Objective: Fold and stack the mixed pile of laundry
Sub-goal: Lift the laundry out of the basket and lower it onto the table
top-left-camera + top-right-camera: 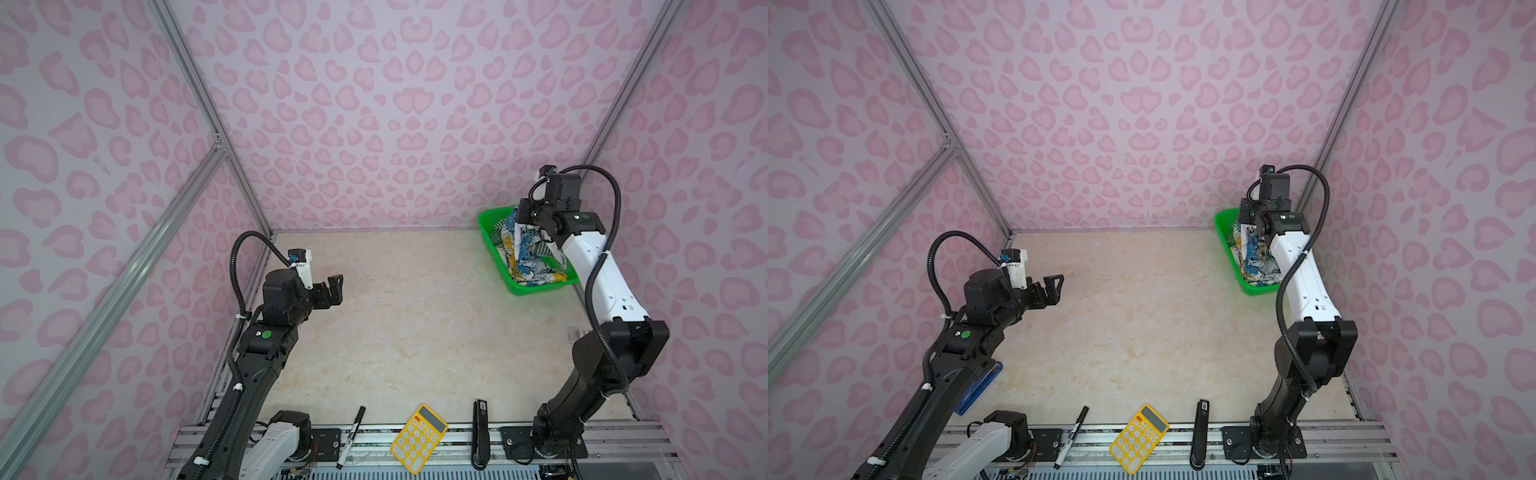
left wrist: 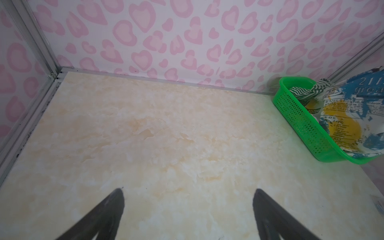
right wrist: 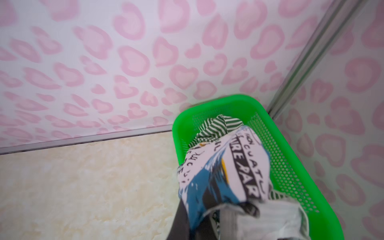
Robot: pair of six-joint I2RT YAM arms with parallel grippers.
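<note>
The mixed laundry pile sits in a bright green basket [image 1: 536,289] at the table's far right corner. My right gripper [image 1: 523,222] is shut on the white garment with blue, yellow and black print [image 1: 524,246], which hangs from it, drawn up above the basket. In the right wrist view the printed cloth [image 3: 224,172] drapes over the closed fingers of the right gripper [image 3: 199,209]. The green-and-white striped garment [image 3: 216,126] lies behind it in the basket [image 3: 291,166]. My left gripper [image 1: 334,286] hovers open over the left of the table, holding nothing; its fingertips [image 2: 119,195] are spread wide.
A black marker [image 1: 351,436], a yellow calculator [image 1: 419,438] and a black stapler-like tool [image 1: 480,434] lie along the front edge. A blue object [image 1: 980,386] shows under the left arm. Pink-patterned walls with aluminium posts close the back and both sides.
</note>
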